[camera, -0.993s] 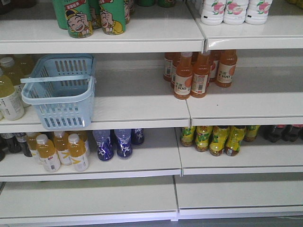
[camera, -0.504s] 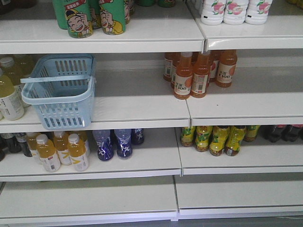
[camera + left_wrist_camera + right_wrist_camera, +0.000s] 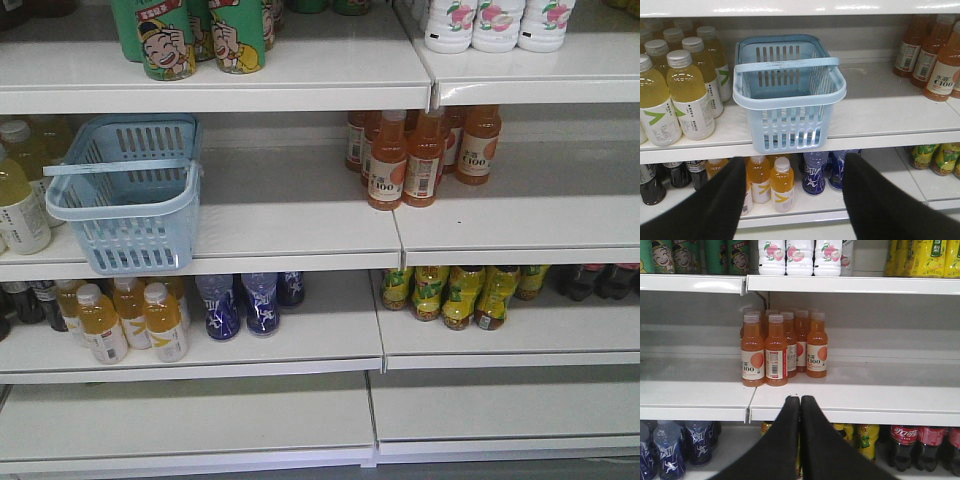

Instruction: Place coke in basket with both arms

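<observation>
Front view: basket is sitting upright at centre-left of frame on the middle shelf, its front end jutting slightly past the shelf lip. Its flat handle is lying across the open top.

Left wrist view: left gripper is standing released, with two black fingers spread wide along the bottom of frame and gripping nothing. The basket is showing in centre frame above the gap between them. Pale yellow bottles are standing just beside the basket at frame left. Orange bottles are standing well apart from it at upper right.

Right wrist view: right gripper is clenched at bottom centre, its tips pressing together and grasping nothing. It is pointing toward the orange bottles clustered in centre frame. Dark cola bottles with red labels are standing at lower right, on the shelf below.
</observation>
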Tool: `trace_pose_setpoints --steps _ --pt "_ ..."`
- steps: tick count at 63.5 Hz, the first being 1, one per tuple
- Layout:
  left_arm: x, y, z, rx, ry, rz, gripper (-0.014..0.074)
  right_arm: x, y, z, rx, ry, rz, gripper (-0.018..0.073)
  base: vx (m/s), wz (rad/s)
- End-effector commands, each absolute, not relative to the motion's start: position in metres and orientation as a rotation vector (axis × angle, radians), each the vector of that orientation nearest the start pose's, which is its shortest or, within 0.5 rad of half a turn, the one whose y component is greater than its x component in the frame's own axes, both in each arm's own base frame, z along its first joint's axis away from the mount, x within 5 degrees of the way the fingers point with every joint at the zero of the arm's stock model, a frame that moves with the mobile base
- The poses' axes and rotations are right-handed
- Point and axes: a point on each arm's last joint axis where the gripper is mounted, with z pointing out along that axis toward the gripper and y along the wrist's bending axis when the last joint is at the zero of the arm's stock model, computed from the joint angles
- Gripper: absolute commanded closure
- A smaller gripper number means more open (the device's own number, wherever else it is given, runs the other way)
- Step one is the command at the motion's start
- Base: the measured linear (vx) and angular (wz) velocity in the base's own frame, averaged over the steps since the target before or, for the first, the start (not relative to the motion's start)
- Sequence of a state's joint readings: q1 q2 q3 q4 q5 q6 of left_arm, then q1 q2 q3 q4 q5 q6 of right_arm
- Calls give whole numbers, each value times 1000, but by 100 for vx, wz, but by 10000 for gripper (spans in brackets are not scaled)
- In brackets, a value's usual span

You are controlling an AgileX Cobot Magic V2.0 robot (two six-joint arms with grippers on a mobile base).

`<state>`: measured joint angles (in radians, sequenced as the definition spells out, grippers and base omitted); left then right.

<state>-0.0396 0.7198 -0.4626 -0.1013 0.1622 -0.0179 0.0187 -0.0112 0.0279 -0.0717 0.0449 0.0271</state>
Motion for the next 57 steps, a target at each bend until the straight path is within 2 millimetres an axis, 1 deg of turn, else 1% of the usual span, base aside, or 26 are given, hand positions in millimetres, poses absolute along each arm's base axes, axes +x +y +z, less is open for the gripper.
trace_pose_setpoints --steps 1,12,24,36,46,57 --pt "153 -7 307 -65 1786 -120 140 56 1 205 -49 1467 -29 569 0 0" --pt "154 -6 309 -72 1761 -124 139 56 1 205 -49 1467 -29 569 0 0" --pt "154 -6 311 -175 1737 -212 147 56 1 205 -49 1467 -29 569 0 0" --pt "159 -6 310 -423 1696 -416 147 56 1 205 -49 1467 -29 569 0 0" --pt "165 -4 312 -682 1588 -625 147 56 1 205 -49 1468 -29 569 0 0" --pt "179 -2 303 -933 1532 -775 147 56 1 205 -49 1468 -29 569 0 0"
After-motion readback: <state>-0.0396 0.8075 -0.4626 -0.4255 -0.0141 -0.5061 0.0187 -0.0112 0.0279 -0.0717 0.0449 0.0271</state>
